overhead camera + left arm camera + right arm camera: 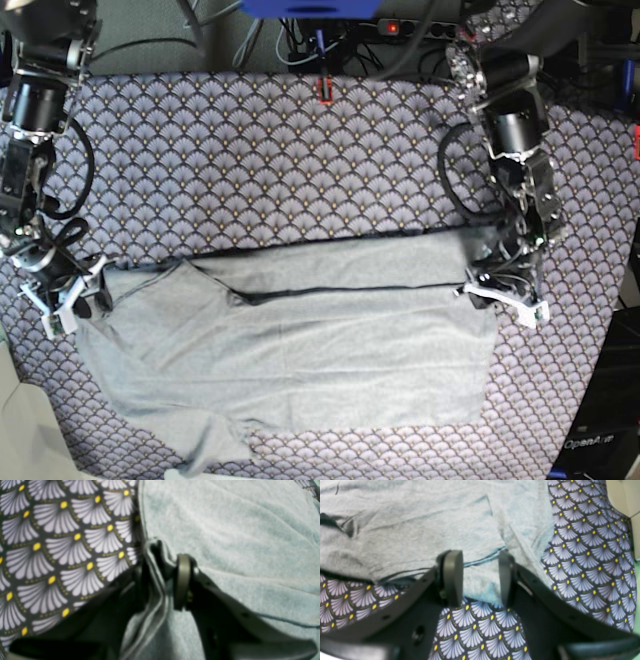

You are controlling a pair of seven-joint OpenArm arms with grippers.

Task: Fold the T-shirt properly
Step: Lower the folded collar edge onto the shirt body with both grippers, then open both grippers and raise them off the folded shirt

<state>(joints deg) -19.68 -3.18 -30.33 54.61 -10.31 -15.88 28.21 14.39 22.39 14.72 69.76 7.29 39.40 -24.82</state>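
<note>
Jaws of the left gripper (163,580) pinch a bunched edge of the T-shirt (300,350), seemingly to lift it, while the right gripper (480,577) hovers over its hem, spread, near the tablecloth's (280,160) side edge.

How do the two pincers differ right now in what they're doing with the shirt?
The left pincer has a bunched edge of the T-shirt between its fingers, while the right pincer stands with a clear gap, the shirt's edge lying flat below its fingers, unpinched. In the base view the left pincer sits at the shirt's right end, the right pincer at its left end. The left one is low at the shirt's edge, the right one higher up, over the patterned table cloth.
</note>
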